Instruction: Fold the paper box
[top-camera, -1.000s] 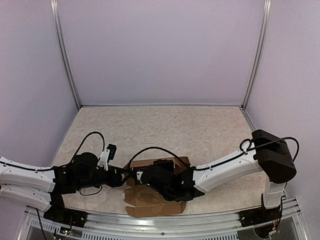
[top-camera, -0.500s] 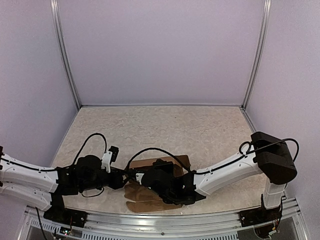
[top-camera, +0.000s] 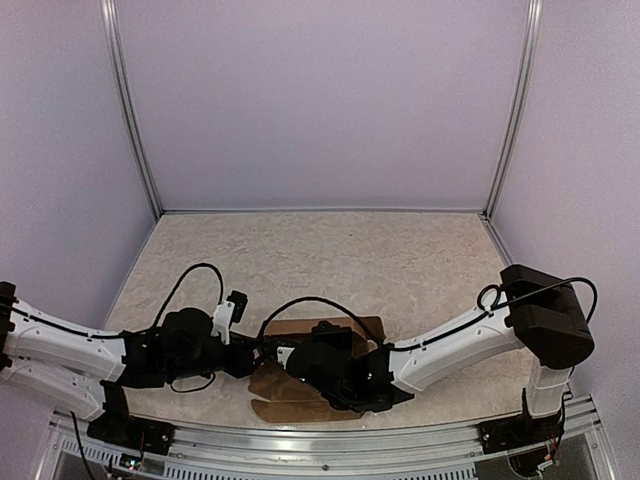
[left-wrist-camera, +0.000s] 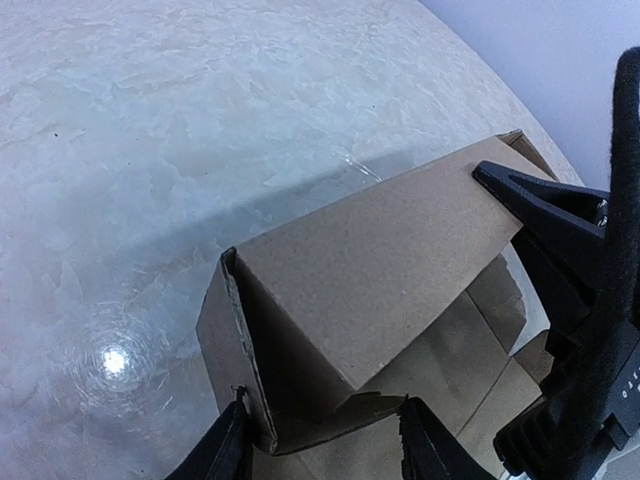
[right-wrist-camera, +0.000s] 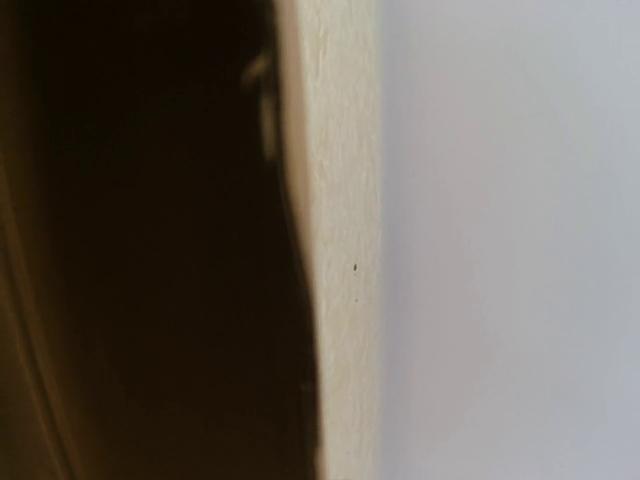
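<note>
1. The paper box (top-camera: 272, 382) is lying near the front edge of the table (top-camera: 330, 255), about midway across it and between the two wrists. Much of it is being covered by the arms in the top view.
2. In the left wrist view the paper box (left-wrist-camera: 370, 270) is showing as plain brown cardboard, partly folded. One long panel is standing raised and tilted over flat flaps that are lying on the tabletop beneath it.
3. The left gripper (left-wrist-camera: 322, 405) is reaching in from the left and pinching the near end of the folded part. Its jaws are standing partway apart with the cardboard between them, and one fingertip (left-wrist-camera: 232, 435) is sitting against the box's corner.
4. From above, the left gripper (top-camera: 250, 362) is lying low at the box's left edge.
5. The right gripper (left-wrist-camera: 495, 180) is pressing its pointed tip onto the far end of the raised panel, jaws fully together. I cannot tell whether any cardboard is being nipped between them.
6. From above, the right gripper (top-camera: 300, 365) is hanging over the middle of the box, just beside the left one.
7. The right wrist view is showing a dark blur over its left half, with a strip of table and the pale wall to the right.
8. Pale lilac walls (top-camera: 320, 100) are enclosing the table.
</note>
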